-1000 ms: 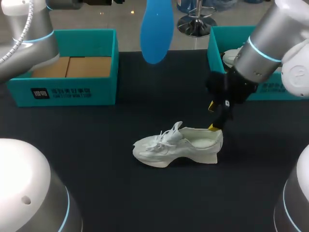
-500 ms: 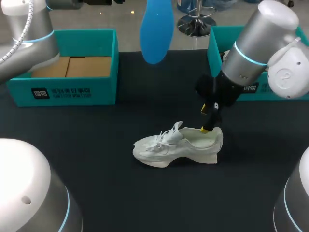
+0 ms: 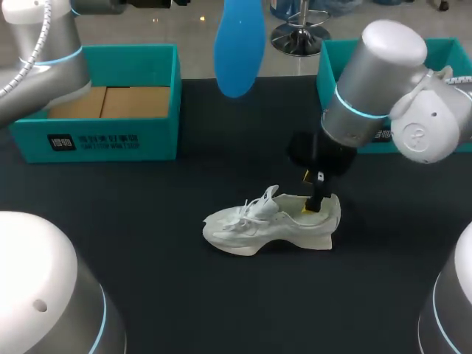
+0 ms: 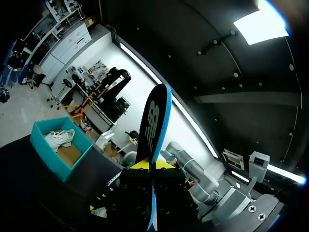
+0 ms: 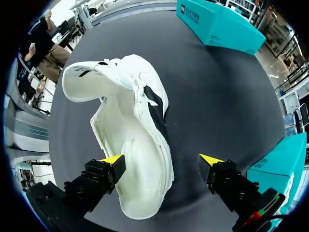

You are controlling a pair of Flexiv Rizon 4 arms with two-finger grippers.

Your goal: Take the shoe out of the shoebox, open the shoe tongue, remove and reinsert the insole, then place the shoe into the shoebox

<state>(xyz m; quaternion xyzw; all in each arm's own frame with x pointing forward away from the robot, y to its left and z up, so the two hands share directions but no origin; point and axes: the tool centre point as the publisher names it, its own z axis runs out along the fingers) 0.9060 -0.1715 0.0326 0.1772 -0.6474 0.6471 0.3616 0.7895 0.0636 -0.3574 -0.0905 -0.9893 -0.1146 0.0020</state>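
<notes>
Boxes of teal card, two in all, stand at the far side of the black table (image 3: 147, 221): the left box (image 3: 110, 140) shows a brown card floor, and the right box (image 3: 328, 66) is partly hidden behind my right arm. Between and in front of them the white shoe (image 3: 273, 221) rests on its sole in the middle of the table, toe towards my left arm and heel under the right gripper (image 3: 308, 193).

From the head view the arm's bulk hides much of how the fingers sit. The right wrist view shows the right gripper (image 5: 164, 162) spread wide and holding nothing: one yellow tip is at the rim of the shoe's (image 5: 130, 125) heel, and the other hangs over bare table, apart from it.

One blue insole (image 3: 240, 44) hangs upright high above the table's far edge. The left wrist view shows the left gripper (image 4: 152, 166) clamped on the lower end of the insole (image 4: 154, 121), and that view shows a second shoe (image 4: 58, 137), also white, lying in a teal box.
</notes>
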